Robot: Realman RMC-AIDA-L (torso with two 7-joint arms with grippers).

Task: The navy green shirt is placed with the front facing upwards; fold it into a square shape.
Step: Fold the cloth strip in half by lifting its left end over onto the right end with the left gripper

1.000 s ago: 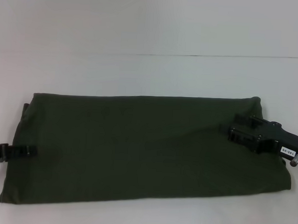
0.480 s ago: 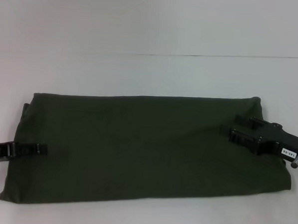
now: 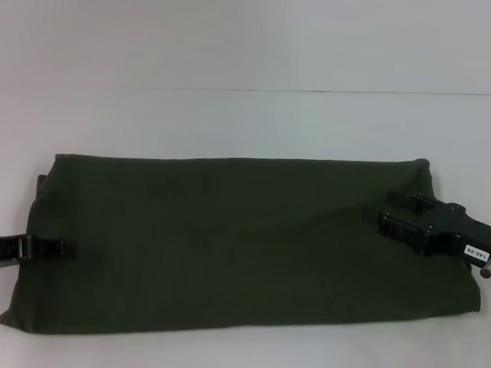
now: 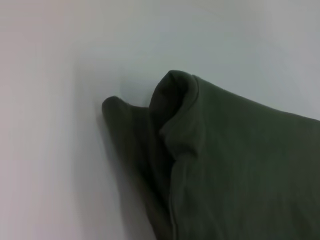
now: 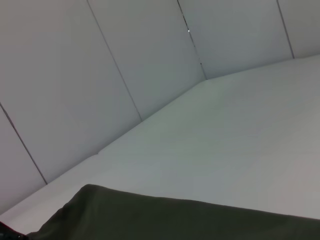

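The navy green shirt (image 3: 226, 241) lies on the white table as a long folded rectangle, plain side up, with no print showing. My left gripper (image 3: 57, 247) reaches in low over the shirt's left edge. In the left wrist view that edge of the shirt (image 4: 240, 165) is bunched into a small raised fold. My right gripper (image 3: 388, 212) rests over the shirt's right end, its two fingers apart and open. The right wrist view catches only a corner of the shirt (image 5: 150, 220).
The white table (image 3: 232, 117) extends well beyond the shirt at the back and on both sides. Grey wall panels (image 5: 100, 75) rise behind the table's far edge. The shirt's front edge lies close to the near table edge.
My left gripper pushed right over the shirt's left edge, then drew back a little to the left. My right gripper stayed in place. The shirt has barely moved.
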